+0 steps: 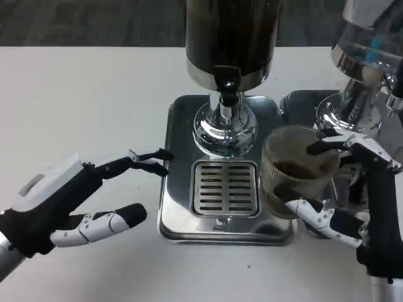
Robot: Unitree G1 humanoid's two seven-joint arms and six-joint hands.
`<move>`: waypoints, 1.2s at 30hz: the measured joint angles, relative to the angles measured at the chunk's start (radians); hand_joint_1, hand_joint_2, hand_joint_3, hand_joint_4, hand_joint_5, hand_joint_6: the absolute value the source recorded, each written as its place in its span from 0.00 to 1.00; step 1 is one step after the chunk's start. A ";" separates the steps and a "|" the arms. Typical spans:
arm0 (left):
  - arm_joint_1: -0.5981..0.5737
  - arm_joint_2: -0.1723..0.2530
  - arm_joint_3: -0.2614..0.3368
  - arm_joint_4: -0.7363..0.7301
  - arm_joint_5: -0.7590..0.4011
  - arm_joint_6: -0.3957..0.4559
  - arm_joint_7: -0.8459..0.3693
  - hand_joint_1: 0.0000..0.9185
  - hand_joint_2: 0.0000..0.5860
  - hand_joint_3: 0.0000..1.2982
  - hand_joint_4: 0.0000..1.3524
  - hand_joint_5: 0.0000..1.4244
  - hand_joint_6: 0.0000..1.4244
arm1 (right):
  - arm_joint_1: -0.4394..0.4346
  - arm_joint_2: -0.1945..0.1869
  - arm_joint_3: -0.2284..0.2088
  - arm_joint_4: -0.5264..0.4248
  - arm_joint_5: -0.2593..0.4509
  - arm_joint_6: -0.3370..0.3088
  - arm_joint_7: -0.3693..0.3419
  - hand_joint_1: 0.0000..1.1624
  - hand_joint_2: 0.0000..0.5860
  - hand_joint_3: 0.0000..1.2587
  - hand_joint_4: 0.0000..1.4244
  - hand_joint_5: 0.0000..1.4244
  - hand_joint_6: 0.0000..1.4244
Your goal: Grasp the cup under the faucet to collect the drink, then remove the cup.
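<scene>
- The white table [75, 82] ran wide to the left of the fingers, and a band of dark grey carpet [88, 22] showed beyond its far edge.
- A tall dark-filled drink dispenser with a chrome base [225, 129] stood on a square steel drip tray [177, 189], its slotted grille just left of the right hand's fingertips.
- A second, clear dispenser on a chrome stand [362, 75] rose right behind the right hand.
- The left hand [69, 201] hovered empty, fingers spread apart, tips just short of the tray's left edge.
- The right hand [352, 189] held the ribbed clear plastic cup [293, 167], fingers clamped around it, over the tray's right edge and clear of the faucet [228, 88].
- The cup carried dark drink; a tilt, or a knock against the chrome stand behind, could spill it.
</scene>
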 measured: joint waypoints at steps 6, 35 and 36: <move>0.028 0.013 -0.002 -0.033 0.001 -0.013 0.030 0.00 0.28 0.16 0.18 0.16 0.17 | 0.029 0.000 -0.002 -0.031 0.001 0.000 0.019 0.75 0.29 0.53 0.54 0.68 0.90; 0.220 0.176 -0.046 -0.228 -0.107 -0.113 0.033 0.00 0.25 0.14 0.13 0.10 0.13 | 0.244 0.008 0.001 -0.266 0.026 -0.013 0.127 0.76 0.26 0.54 0.55 0.68 0.91; 0.220 0.177 -0.046 -0.228 -0.110 -0.113 0.033 0.00 0.25 0.14 0.13 0.10 0.13 | 0.246 0.008 0.001 -0.267 0.026 -0.014 0.127 0.76 0.26 0.54 0.55 0.68 0.91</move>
